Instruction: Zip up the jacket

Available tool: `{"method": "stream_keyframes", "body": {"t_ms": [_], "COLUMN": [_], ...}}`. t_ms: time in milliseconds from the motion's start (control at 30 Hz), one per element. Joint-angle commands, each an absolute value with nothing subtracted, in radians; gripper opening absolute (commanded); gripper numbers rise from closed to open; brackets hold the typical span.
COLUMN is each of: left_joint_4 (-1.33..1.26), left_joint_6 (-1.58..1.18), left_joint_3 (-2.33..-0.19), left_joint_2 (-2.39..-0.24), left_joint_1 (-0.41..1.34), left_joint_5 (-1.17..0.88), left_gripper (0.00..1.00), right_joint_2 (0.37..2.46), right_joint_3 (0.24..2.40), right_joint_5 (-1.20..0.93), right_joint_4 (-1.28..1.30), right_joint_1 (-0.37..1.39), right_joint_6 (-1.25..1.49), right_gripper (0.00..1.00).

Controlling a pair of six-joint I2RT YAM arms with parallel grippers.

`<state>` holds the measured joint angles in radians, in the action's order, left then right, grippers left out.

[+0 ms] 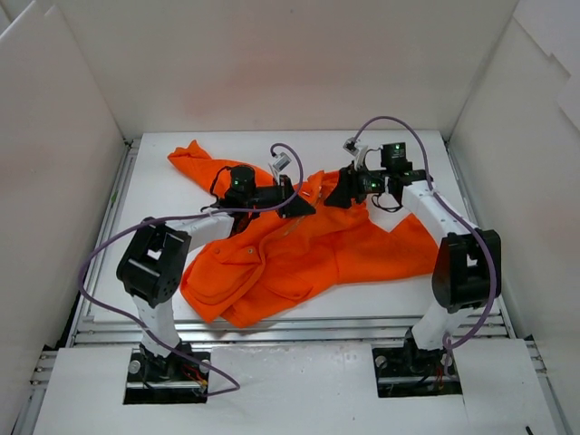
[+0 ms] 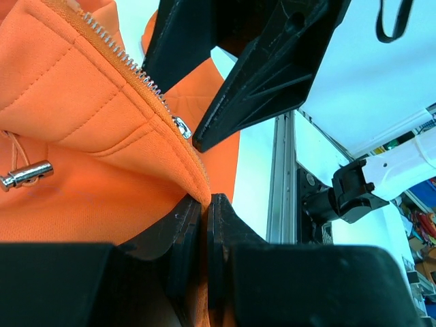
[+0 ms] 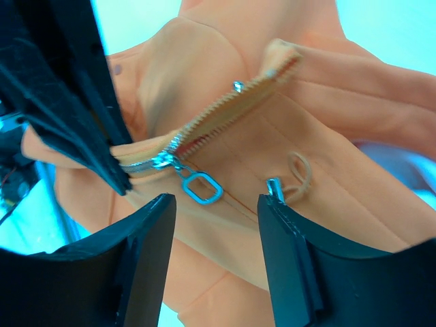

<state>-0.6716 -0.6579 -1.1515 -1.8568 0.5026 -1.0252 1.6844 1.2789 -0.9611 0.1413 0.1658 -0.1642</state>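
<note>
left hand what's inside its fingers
A fold of the orange jacket, the edge past the end of its zipper teeth, is pinched in the shut left hand. The fingers cover how far the fabric reaches in.

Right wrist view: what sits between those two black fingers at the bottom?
A silver zipper pull on the orange jacket hangs in the gap of the open right gripper, as the right wrist view shows.

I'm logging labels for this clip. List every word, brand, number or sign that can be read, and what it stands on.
None can be read.
The jacket shows no tag, logo or print in any view.
Its zipper pull and cord stopper show no legible marks.
</note>
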Motion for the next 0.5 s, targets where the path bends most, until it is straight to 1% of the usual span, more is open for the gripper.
{"method": "stream_keyframes", "body": {"t_ms": [0, 233, 467], "left_joint_4": [-0.778, -0.805, -0.808], "left_joint_6": [-0.653, -0.678, -0.678], "left_joint_3": [-1.184, -1.189, -1.189], "left_joint_2": [-1.766, -1.781, -1.776], "left_joint_1": [0.5, 0.5, 0.5], "left_joint_5": [-1.103, -1.115, -1.121], "left_gripper": [0.0, 0.0, 0.0], "right_joint_2": [1.69, 1.74, 1.767], "right_joint_3": [1.341, 1.402, 1.431], "right_joint_5": [-1.113, -1.151, -1.161], "right_joint_4": [0.124, 0.215, 0.239], "right_joint_1": [0.169, 0.192, 0.204], "right_joint_6": [-0.215, -0.276, -0.288], "right_gripper": [0.53, 0.52, 0.52]}}
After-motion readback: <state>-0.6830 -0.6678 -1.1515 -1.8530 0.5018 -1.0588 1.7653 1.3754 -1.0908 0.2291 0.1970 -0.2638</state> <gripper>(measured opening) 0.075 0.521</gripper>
